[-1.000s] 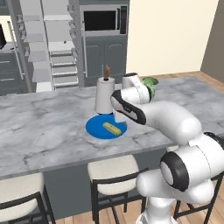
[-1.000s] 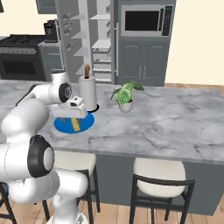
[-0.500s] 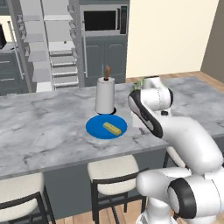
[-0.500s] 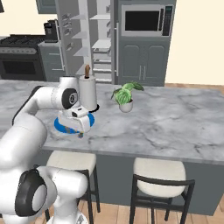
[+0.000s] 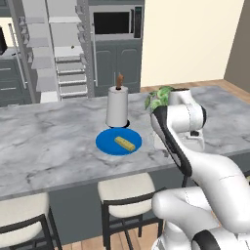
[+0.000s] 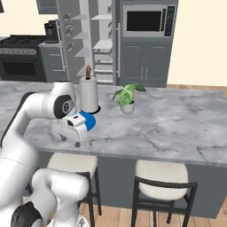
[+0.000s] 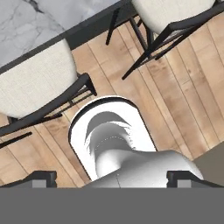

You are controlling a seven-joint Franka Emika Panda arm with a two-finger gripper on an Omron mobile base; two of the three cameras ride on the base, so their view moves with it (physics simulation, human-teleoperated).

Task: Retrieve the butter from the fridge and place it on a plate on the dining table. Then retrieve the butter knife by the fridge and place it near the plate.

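Note:
The yellow butter lies on the blue plate, which rests on the marble dining table. Only a sliver of the plate peeks out behind my hand in the right base view. My gripper hangs at the table's near edge, in front of the plate, pointing down and back. In the hand view its fingertips stand wide apart with nothing between them, so it is open over the wooden floor. The fridge stands open behind the table, white shelves showing. The butter knife is out of view.
A paper towel roll stands just behind the plate, and a small potted plant sits to its right. Stools line the table's near side, two seen from above in the hand view. A microwave is built in beyond.
The arm has swung off the plate to the table's near edge and turned the hand toward the floor. The butter stays on the plate. The jaws stay open.

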